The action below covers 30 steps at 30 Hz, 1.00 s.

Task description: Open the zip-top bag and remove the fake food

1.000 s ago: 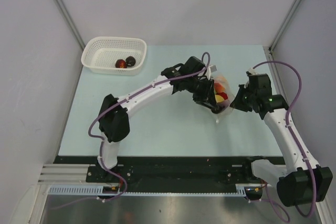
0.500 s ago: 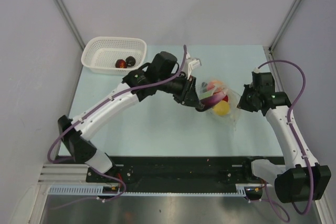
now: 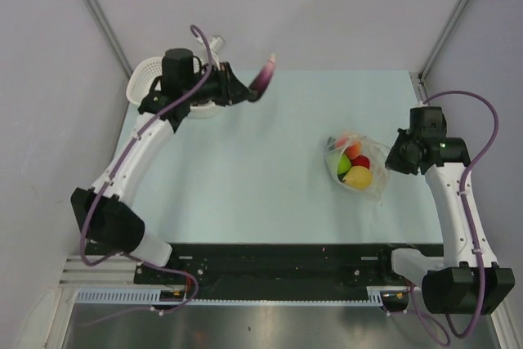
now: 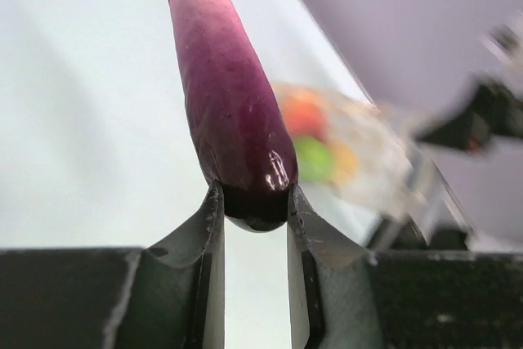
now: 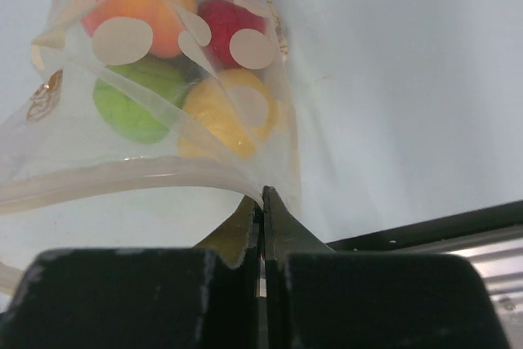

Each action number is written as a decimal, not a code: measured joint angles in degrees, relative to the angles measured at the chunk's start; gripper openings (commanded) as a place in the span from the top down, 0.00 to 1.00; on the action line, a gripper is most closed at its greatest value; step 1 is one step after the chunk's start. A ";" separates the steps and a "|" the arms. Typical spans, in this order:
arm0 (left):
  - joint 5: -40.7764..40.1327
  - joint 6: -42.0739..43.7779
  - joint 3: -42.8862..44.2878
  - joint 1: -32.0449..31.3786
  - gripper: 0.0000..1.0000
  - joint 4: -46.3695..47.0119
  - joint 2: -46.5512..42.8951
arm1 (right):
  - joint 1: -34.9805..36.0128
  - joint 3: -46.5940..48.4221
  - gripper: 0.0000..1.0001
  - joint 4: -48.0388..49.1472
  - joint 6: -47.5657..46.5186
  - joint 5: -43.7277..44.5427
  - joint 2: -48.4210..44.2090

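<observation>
Gripping the eggplant (image 4: 229,96) by its dark rounded end, my left gripper (image 4: 254,200) has a finger pressed against each side, and the glossy purple body sticks straight out past my fingertips. From above, that hand is raised at the far left of the table (image 3: 270,177), just right of the white basket (image 3: 144,72), with the eggplant pointing away from the basket. The bag (image 5: 155,140) is well apart from this hand, across the table. Past the eggplant I see it only as a blur with orange and green inside. My right gripper (image 5: 262,202) is closed tight, its two fingers meeting on a thin fold of the bag's clear plastic right beside the zip strip, which curves off to the left of my fingertips. The bag hangs over the table at the right side, stretching away from these fingers, its film printed with pale dots. Four pieces of food sit inside it, just beyond my fingertips: the yellow piece (image 5: 225,112) nearest, the green piece (image 5: 135,100) beside it on the left, and the red piece (image 5: 225,22) and orange piece (image 5: 135,14) farther in. All four press together against the plastic.
</observation>
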 measured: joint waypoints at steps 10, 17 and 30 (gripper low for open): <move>-24.98 -3.63 25.66 14.51 1.00 -5.03 32.26 | -5.33 5.20 1.00 -8.52 -0.50 2.91 -1.66; -31.87 -7.08 40.22 17.70 0.99 -12.26 49.77 | -5.73 7.26 1.00 -10.51 -0.66 3.34 -1.53; -32.50 -14.14 38.97 18.40 0.33 -10.78 50.10 | 3.85 7.52 1.00 -9.46 1.60 1.42 2.58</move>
